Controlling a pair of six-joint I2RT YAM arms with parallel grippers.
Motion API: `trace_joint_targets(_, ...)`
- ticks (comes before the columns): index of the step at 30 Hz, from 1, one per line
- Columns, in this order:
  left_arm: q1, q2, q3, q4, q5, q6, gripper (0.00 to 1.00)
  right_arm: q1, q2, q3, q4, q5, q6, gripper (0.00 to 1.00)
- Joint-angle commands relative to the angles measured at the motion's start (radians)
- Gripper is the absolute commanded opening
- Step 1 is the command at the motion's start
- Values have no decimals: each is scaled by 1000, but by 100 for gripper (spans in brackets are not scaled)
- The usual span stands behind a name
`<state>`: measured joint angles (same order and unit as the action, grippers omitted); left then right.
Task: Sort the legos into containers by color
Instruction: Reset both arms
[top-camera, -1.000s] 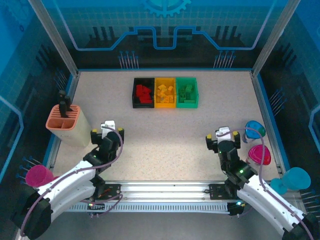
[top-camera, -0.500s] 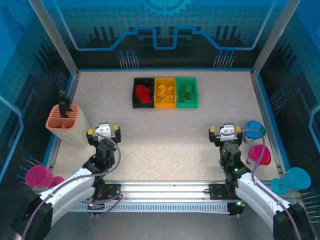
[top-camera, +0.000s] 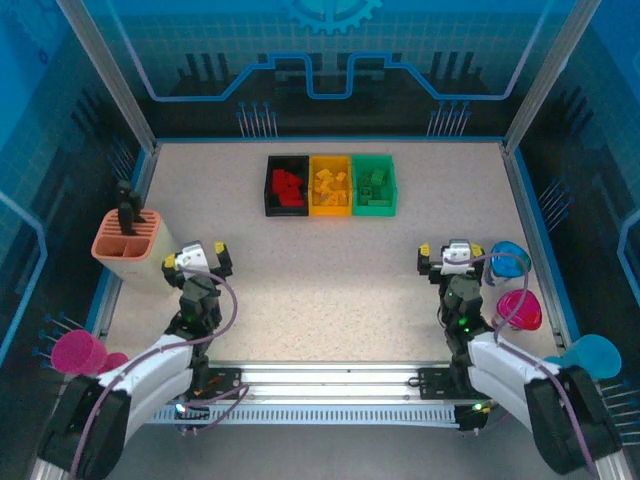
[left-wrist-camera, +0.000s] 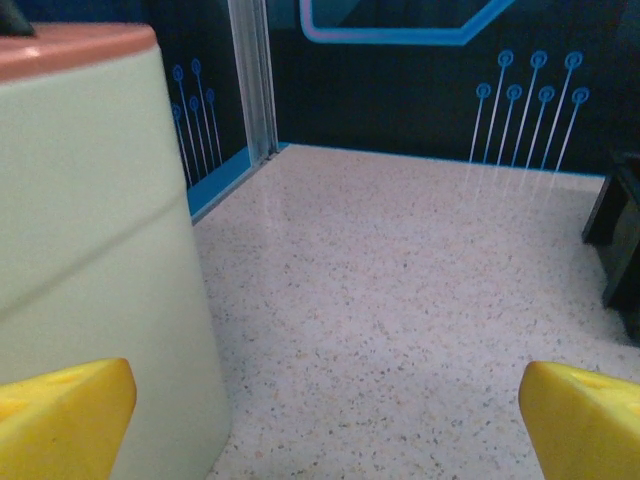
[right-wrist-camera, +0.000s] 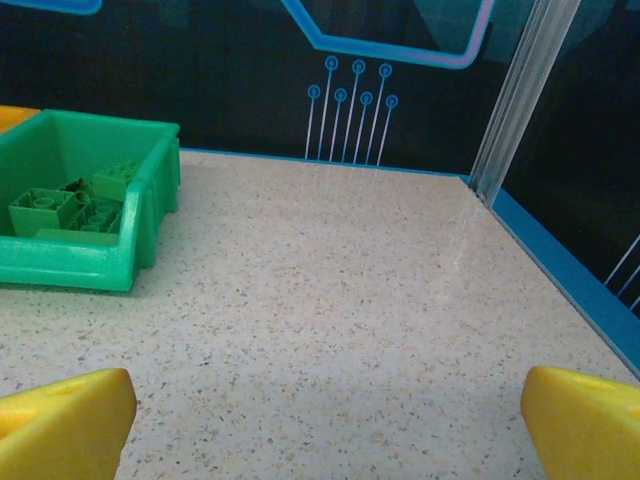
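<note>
Plastic bins are standing in a touching row at the far middle of the table (top-camera: 330, 290): red legos (top-camera: 288, 188) are lying in the black bin (top-camera: 268, 195), yellow legos (top-camera: 330, 187) in the yellow bin (top-camera: 331, 211), green legos (top-camera: 372, 185) in the green bin (top-camera: 392, 195). Just beside the salmon holder (top-camera: 125, 248), the left gripper (top-camera: 196, 257) is hovering with jaws spread wide, empty. Toward the right edge, the right gripper (top-camera: 455, 256) is hanging likewise spread, empty.

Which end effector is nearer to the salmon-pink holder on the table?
Left. The left end effector is just beside the holder; the right end effector is far across the table.
</note>
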<state>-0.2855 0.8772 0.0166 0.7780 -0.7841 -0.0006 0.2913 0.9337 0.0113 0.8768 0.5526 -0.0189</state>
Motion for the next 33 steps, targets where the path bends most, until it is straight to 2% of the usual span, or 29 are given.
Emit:
trace_joint_targets(1,22,120,15,181,49,-11,99,-17,117,-34,257,-10,-5,100)
trace_joint_targets(5,31,330,51,389,62,42,99,-25,335,-34,509,-23,-22,100)
trace_joint_targets(8,39,523,66,614,78,94,99,-36,419,7,545,-50,-15,100)
trace_joint_targets(13,57,669,152,623,99,80,99,-98,519,52,548,-60,38,100)
trace_joint_targets(17,55,670,150,622,120,86,99,-136,540,59,548,-89,72,100)
trace_joint_targets(21,46,695,162,623,225,143,99,-136,549,70,547,-111,55,100)
trace_joint_targets(27,28,707,169,622,275,186,99,-102,639,130,522,-265,-60,100)
trace_joint_targets(28,28,708,168,623,285,191,99,-87,680,158,544,-257,-93,100)
trace_joint_targets(29,28,707,167,622,287,191,99,-59,696,186,537,-186,-115,100)
trace_joint_targets(33,28,707,164,623,304,194,99,-95,648,238,371,-206,-69,100)
